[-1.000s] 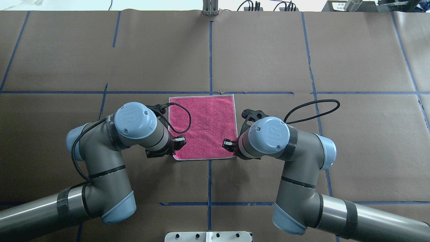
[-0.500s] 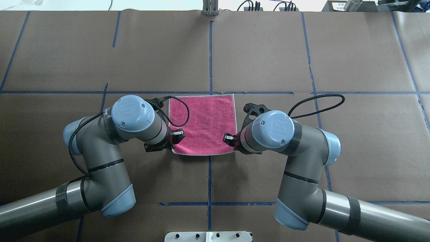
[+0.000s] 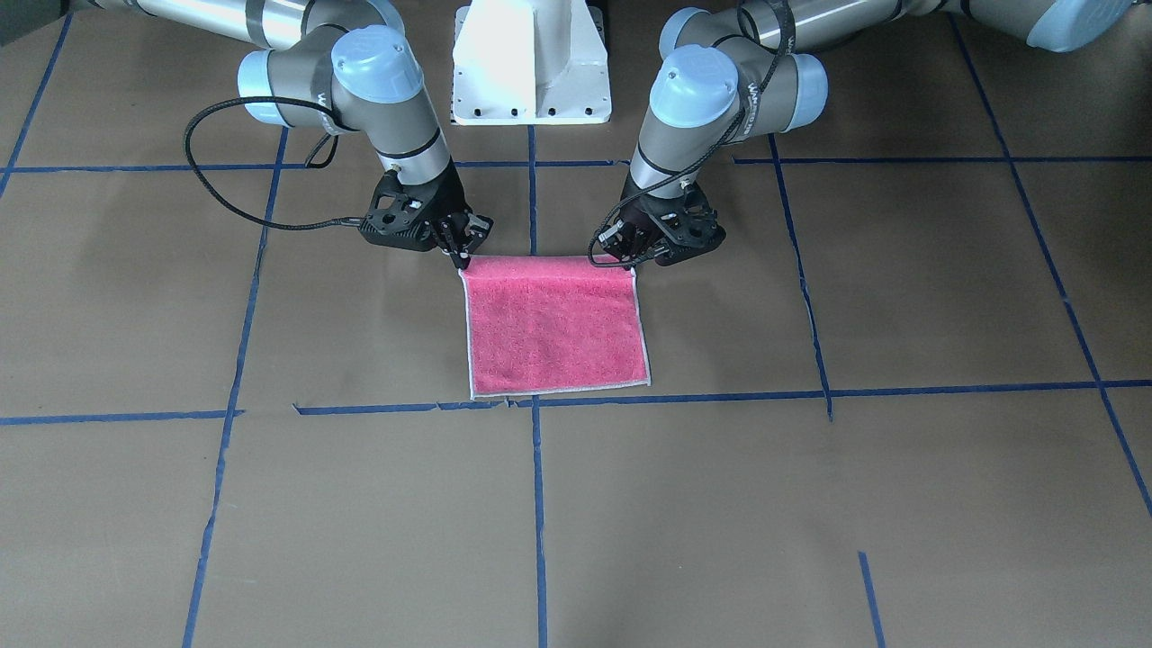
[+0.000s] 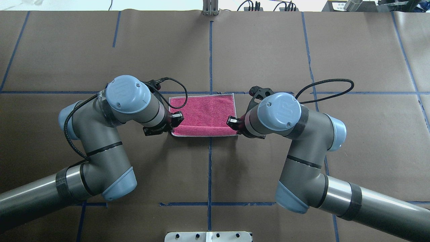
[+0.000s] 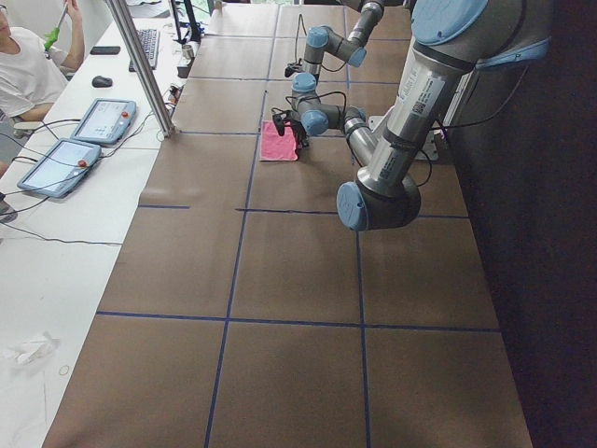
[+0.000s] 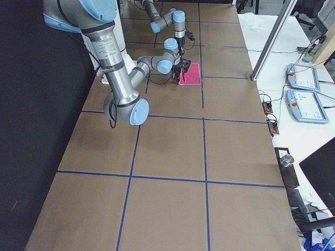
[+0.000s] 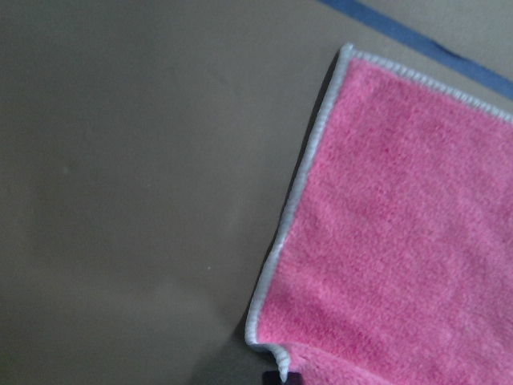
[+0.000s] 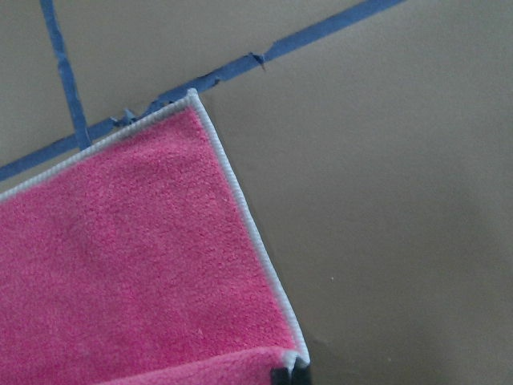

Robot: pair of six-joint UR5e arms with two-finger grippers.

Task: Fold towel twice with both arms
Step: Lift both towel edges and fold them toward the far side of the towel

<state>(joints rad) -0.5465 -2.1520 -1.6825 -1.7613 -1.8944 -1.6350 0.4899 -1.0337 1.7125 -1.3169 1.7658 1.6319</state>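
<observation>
The pink towel lies on the brown table at the centre; its far edge rests flat near a blue tape line. My left gripper is shut on the towel's near left corner. My right gripper is shut on the near right corner. Both hold the near edge lifted and curled over towards the far edge. In the front-facing view the towel hangs from the left gripper and the right gripper. The wrist views show the pink face with its whitish border.
The white pedestal base stands between the arms at the robot's edge. Blue tape lines cross the brown table cover. A metal post, tablets and an operator are beyond the table's far side.
Both grippers have moved away from the robot, carrying the towel's near edge up and towards its far edge. The flat part of the towel now looks shorter.
</observation>
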